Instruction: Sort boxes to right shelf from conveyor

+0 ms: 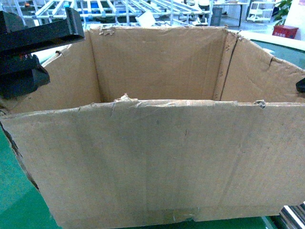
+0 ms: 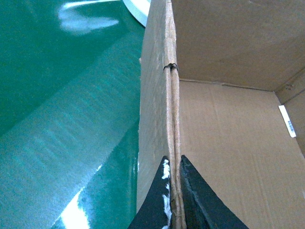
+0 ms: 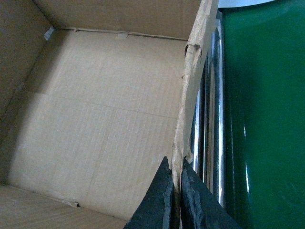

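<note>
Now both my grippers, left gripper (image 2: 174, 200) and right gripper (image 3: 177, 200), pinch the cardboard box (image 1: 157, 157) walls; it sits over the conveyor (image 2: 57, 119), shelf transfer remains.

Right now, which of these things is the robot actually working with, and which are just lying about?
Working with:
- cardboard box
- green conveyor belt
- left gripper, clamped on the box's side wall
- right gripper, clamped on the opposite wall

Just around:
- red crate
- background racks

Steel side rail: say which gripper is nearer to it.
Right. The right gripper clamps the box wall directly beside the steel rail; the left gripper clamps the opposite wall, over green belt.
</note>
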### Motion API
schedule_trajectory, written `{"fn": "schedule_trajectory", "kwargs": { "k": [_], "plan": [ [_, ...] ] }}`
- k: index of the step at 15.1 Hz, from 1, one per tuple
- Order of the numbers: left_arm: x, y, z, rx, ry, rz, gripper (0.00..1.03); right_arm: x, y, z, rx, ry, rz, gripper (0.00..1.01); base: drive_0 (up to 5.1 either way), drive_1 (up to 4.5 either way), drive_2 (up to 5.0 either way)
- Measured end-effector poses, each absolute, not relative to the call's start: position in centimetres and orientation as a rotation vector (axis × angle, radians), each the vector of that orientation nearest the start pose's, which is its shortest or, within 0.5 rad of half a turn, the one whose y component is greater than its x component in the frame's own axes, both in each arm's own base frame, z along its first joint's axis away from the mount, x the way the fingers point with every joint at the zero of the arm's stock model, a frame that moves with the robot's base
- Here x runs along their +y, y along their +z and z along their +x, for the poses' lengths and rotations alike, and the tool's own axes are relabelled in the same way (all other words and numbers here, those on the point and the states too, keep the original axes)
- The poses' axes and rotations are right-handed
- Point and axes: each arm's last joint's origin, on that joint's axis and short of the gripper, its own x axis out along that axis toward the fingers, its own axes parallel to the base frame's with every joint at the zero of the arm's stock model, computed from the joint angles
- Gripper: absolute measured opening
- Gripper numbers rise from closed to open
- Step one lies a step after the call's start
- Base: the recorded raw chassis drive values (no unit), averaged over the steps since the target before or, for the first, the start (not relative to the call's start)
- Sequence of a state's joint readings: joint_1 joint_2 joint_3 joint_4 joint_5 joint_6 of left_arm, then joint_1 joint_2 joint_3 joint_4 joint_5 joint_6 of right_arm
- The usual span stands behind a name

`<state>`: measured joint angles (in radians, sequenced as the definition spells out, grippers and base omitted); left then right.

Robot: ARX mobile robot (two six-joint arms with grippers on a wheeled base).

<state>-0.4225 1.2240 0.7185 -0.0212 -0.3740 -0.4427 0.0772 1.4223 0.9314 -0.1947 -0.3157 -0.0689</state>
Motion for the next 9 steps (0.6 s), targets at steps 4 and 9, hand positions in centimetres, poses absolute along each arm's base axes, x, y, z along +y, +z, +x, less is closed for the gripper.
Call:
{"fn": "schedule_trajectory", "kwargs": {
  "k": [4, 9],
  "plan": [
    [-9.8, 25.5, 24.2, 0.401, 0.027, -0.207, 0.02, 2.6, 25.9, 30.3, 0.619, 0.399, 0.024, 0.02, 0.0, 0.0, 0.0],
    [-9.9, 30.5, 24.8, 0.233, -0.022, -0.19, 0.02, 2.1, 31.4, 31.0, 0.456, 0.429, 0.02, 0.02, 0.0, 0.0, 0.0]
  ]
}}
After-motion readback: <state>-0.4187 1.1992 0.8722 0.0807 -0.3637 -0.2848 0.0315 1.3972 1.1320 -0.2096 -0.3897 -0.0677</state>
